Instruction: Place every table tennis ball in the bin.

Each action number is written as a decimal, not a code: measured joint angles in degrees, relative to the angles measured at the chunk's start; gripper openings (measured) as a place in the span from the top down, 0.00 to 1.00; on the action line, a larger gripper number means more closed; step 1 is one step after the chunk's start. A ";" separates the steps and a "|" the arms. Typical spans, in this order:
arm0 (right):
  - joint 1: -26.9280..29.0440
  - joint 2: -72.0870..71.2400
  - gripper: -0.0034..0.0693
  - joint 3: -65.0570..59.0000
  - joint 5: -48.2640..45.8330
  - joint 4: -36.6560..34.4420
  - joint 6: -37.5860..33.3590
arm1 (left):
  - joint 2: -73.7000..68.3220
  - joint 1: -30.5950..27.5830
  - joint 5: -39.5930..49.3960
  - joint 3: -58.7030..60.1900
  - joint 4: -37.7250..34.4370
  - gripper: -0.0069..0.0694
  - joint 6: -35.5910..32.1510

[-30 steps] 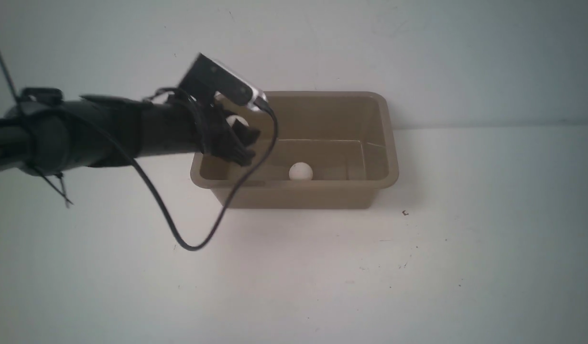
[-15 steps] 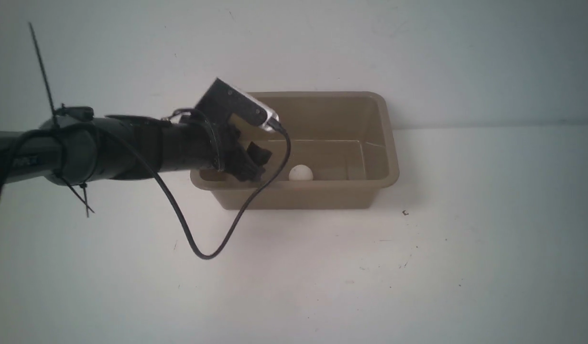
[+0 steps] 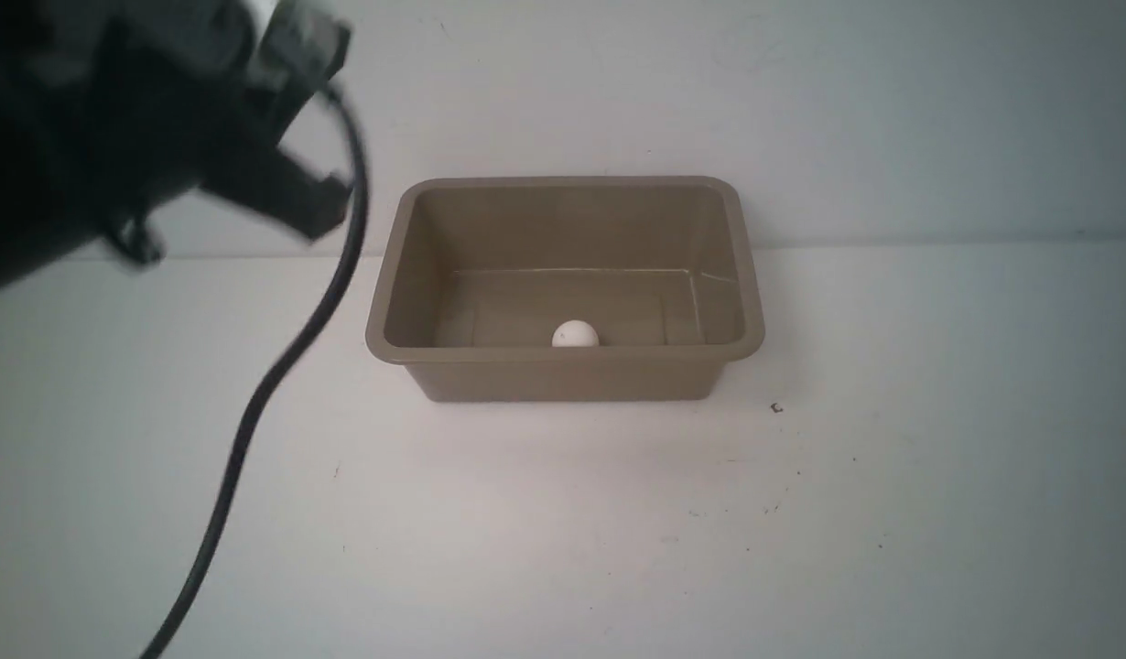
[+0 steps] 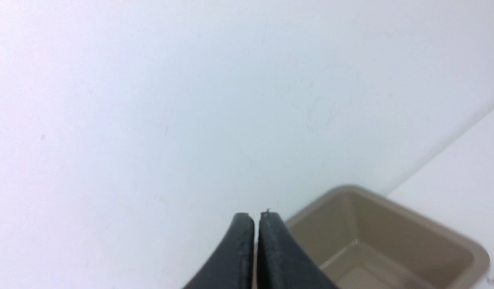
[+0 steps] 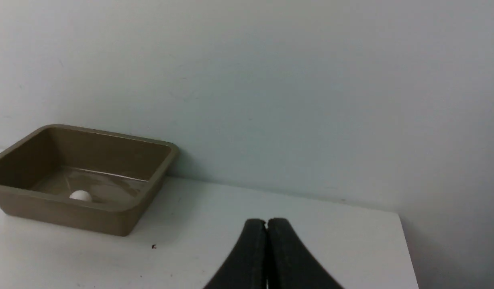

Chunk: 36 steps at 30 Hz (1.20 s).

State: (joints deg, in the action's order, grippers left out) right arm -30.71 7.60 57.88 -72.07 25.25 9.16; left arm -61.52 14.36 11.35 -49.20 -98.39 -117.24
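Up and away swings the left arm [image 3: 87, 137], from over the bin's left end to the upper left of the frame, now a dark blur. Its left gripper [image 4: 256, 216] is clenched on nothing. The cable [image 3: 263, 394] trails down the left side, clear of the bin [image 3: 563, 377]. One table tennis ball [image 3: 575, 334] sits centre frame against the near wall. A second I cannot see, perhaps hidden behind that wall. Best finish, I'd say: lift clear and keep the cable off the rim. The right gripper [image 5: 266, 221] is clenched empty too. Earlier, white showed between the left fingers. Now there is none.
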 joint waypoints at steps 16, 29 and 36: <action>0.00 -8.84 0.98 -20.78 1.72 -5.50 0.40 | 33.06 0.00 -5.63 20.78 -0.04 0.91 4.82; 0.00 -8.84 0.98 -22.41 1.59 -5.74 0.40 | 35.35 0.00 -5.59 21.01 -0.11 0.91 4.82; 0.00 -8.84 0.98 -22.41 1.59 -5.74 0.44 | 40.20 -7.73 -7.19 21.60 -0.11 0.91 2.36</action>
State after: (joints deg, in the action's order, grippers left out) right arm -30.71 -1.24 35.47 -70.47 19.51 9.60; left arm -21.33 6.63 4.16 -27.61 -98.50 -114.88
